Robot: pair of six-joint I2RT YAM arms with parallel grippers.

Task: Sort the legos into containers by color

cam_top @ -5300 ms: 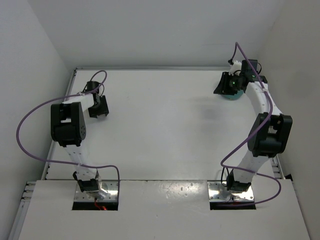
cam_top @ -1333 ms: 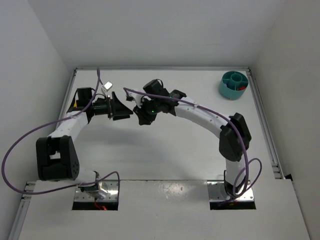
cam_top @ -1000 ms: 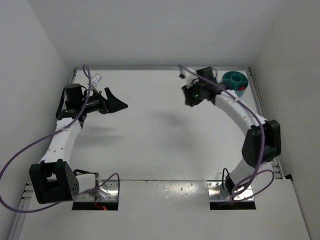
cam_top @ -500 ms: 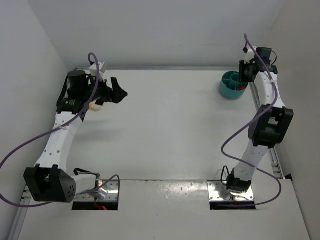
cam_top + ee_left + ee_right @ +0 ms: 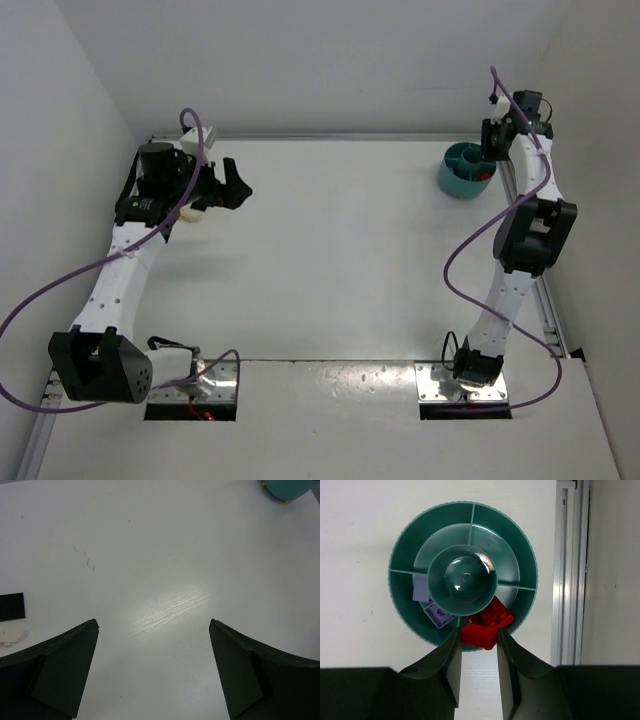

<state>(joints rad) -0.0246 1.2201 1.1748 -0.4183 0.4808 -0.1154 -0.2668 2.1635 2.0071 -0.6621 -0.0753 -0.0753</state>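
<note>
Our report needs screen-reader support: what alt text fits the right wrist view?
The right gripper holds a red brick over the rim of the round teal tub, beside a compartment holding more red bricks. Pale bricks lie in the neighbouring compartment.

The tub (image 5: 402, 555) is smooth, glossy teal plastic; the red brick (image 5: 479, 636) shiny plastic; the bench (image 5: 170, 605) smooth white, faintly sheened; jaws matt black.

Teal tub (image 5: 402, 580) w/ red legos (image 5: 490, 617) + pale ones (image 5: 420, 588); black lego (image 5: 11, 606) on white table (image 5: 165, 555).
</note>
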